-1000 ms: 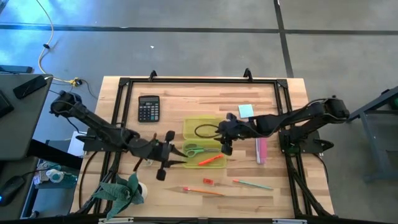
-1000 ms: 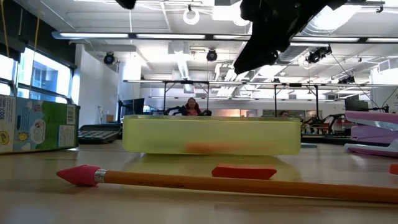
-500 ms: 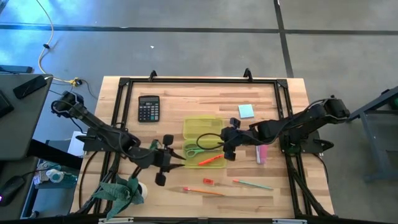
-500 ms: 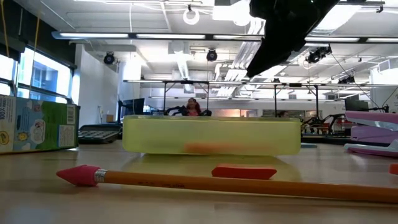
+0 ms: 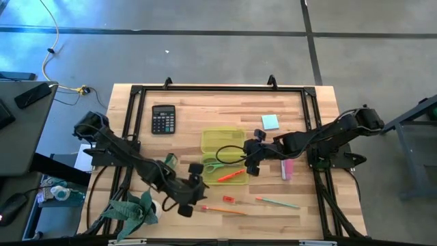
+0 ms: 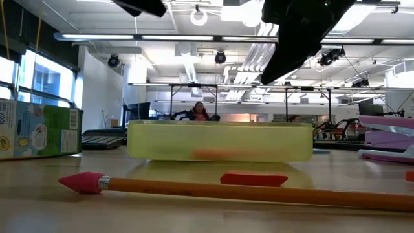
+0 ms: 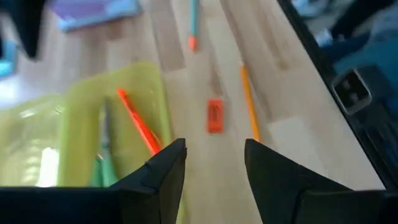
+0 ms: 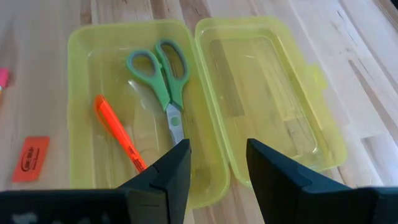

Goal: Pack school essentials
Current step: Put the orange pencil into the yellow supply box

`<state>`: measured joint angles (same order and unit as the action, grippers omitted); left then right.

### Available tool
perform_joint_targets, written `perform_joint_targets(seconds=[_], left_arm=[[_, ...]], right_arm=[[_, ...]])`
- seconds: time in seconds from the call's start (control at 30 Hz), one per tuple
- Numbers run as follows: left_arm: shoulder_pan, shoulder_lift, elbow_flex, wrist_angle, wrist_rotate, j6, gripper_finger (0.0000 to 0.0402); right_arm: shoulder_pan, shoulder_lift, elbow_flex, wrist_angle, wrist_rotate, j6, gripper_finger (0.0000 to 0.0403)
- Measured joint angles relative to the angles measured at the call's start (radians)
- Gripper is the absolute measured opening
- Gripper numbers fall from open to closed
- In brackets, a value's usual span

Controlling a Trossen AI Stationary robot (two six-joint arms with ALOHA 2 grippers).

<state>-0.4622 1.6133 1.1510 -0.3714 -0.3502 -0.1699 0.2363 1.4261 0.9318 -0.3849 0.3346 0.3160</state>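
Yellow-green plastic marks the open case (image 5: 222, 154) at mid-table in the high view; scissors (image 5: 217, 166) and an orange marker (image 5: 232, 175) lie in its near half, so packing looks partly done. An orange pencil (image 5: 224, 210), a small red eraser (image 5: 229, 199), a green pencil (image 5: 277, 202) and a blue note pad (image 5: 270, 121) wait on the wood. The left gripper (image 5: 190, 195) hangs near the eraser; the right gripper (image 5: 251, 156) waits by the case's right edge. A calculator (image 5: 163, 119) and pink stapler (image 5: 287, 165) are not in the way. Low view: the pencil (image 6: 226, 189) lies nearest, the eraser (image 6: 253, 178) behind it. Left wrist view: open, empty fingers (image 7: 163, 175) above the eraser (image 7: 214, 116). Right wrist view: parted, empty fingers (image 8: 169, 173) over the case (image 8: 273, 99).
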Motion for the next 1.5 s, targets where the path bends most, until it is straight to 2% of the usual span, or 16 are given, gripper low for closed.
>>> perform_joint_targets(seconds=[0.27,0.53,1.03,1.5], left_arm=[[-0.005,0.137,0.143,-0.215,0.055,-0.090,0.0157],[-0.018,0.255,0.145,-0.186,0.142,-0.109,0.0157],[-0.016,0.384,0.147,-0.069,0.262,-0.161,0.0157],[0.011,0.404,0.141,-0.071,0.280,-0.185,0.0157]], right_arm=[[0.000,0.000,0.000,-0.024,0.000,0.052,0.0145],[0.032,0.005,0.000,-0.075,0.080,0.125,0.0145],[0.041,0.014,0.000,-0.068,0.094,0.123,0.0145],[0.041,0.014,0.000,-0.076,0.094,0.121,0.0145]])
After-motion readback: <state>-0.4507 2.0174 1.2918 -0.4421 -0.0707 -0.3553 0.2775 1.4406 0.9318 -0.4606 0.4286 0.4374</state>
